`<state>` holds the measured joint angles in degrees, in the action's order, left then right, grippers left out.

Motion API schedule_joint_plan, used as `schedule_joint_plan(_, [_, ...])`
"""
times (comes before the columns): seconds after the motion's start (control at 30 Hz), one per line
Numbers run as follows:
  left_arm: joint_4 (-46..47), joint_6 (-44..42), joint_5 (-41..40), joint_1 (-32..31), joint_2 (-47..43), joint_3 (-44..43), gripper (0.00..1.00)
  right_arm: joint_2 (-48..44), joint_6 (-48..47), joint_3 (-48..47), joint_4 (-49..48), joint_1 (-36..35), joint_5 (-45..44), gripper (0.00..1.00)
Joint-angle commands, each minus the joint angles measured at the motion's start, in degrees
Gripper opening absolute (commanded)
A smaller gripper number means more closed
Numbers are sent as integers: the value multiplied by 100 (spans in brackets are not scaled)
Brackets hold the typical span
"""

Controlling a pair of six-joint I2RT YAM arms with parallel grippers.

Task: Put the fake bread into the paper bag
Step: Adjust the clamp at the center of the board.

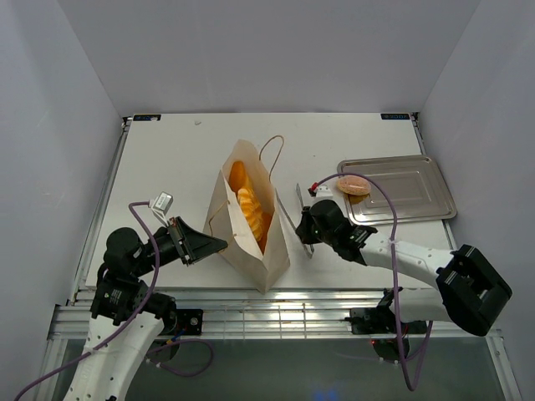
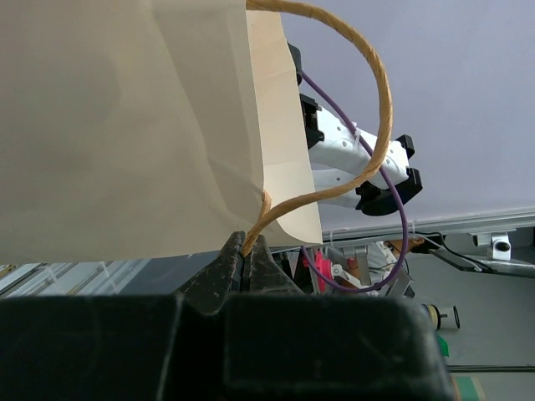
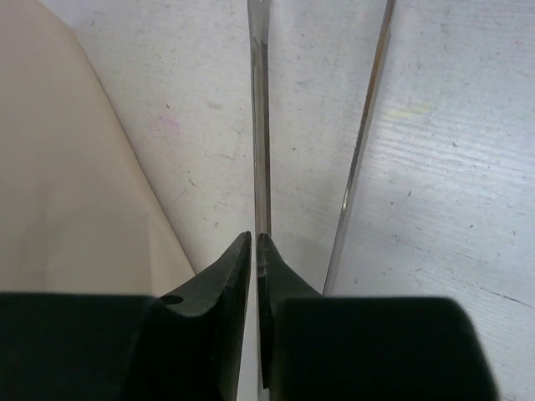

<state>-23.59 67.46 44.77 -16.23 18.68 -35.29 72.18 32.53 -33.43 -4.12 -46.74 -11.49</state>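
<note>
- Kraft paper: the paper bag (image 1: 242, 242) stood just right of the left pincer (image 2: 247, 252), mouth open upward. Golden fake bread (image 1: 251, 213) already lay inside it.
- The left pincer was shut tight on the cord handle (image 2: 380, 109), close to where the cord meets the bag's rim. Judged risk: the cord is thin and the bag light, so a tug from that arm could tip the bag or tear the handle loose and spill the pastries.
- The bag stood between the two pincers, one wall just left of the right pincer (image 3: 257, 249). A swing of the tool toward the mouth could knock that wall and fold the opening shut.
- The right pincer was clamped on one blade of the metal tongs (image 3: 261, 125). The other blade stood apart to its right, untouched. Judged risk: held by one blade, the tongs cannot be squeezed, and may pivot or slip in the grip when lifted off the table (image 3: 451, 167).
- Beyond the right pincer and to its right, a pinkish round bun (image 1: 354, 185) lay on the silver tray (image 1: 410, 199), not yet bagged. Slack tongs could shove it along the tray rather than lift it.
</note>
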Motion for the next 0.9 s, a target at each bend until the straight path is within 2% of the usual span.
schedule_joint_plan(0.0, [-145, -93, 93, -12, -40, -66, 0, 225, -318, -120, 667, -72, -469, 16])
schedule_joint_plan(0.1, [-154, -102, 110, -12, -40, -75, 0, 314, -239, 29, 483, -98, -512, 13])
schedule_joint_plan(0.17, [-180, -110, 128, -12, -31, -84, 0, 297, -134, 213, 291, -168, -635, 8])
schedule_joint_plan(0.27, [-233, -145, 128, -12, -40, -92, 0, 235, -37, 416, 140, -300, -837, 8])
schedule_joint_plan(0.4, [-268, -172, 128, -21, -57, -57, 0, -281, -133, 793, -246, -616, -1285, 10])
schedule_joint_plan(0.43, [-277, -172, 137, -12, -57, -57, 0, -423, -151, 899, -456, -652, -1347, 25])
schedule_joint_plan(0.5, [-330, -198, 93, -12, -92, -57, 0, -782, -195, 1196, -642, -670, -1444, 33])
schedule_joint_plan(0.53, [-365, -216, 76, -12, -101, -75, 0, -898, -230, 1285, -764, -670, -1479, 41])
schedule_joint_plan(0.63, [-488, -295, 23, -12, -119, -101, 0, -1329, -405, 1576, -1011, -678, -1488, 51])
schedule_joint_plan(0.7, [-506, -295, 40, -12, -119, -84, 0, -1575, -502, 1681, -1187, -678, -1497, 70])
schedule_joint_plan(0.73, [-506, -295, 31, -12, -119, -75, 0, -1619, -555, 1751, -1240, -678, -1523, 85])
schedule_joint_plan(0.87, [-523, -295, 31, -12, -110, -92, 0, -1541, -748, 1779, -1363, -678, -1585, 89])
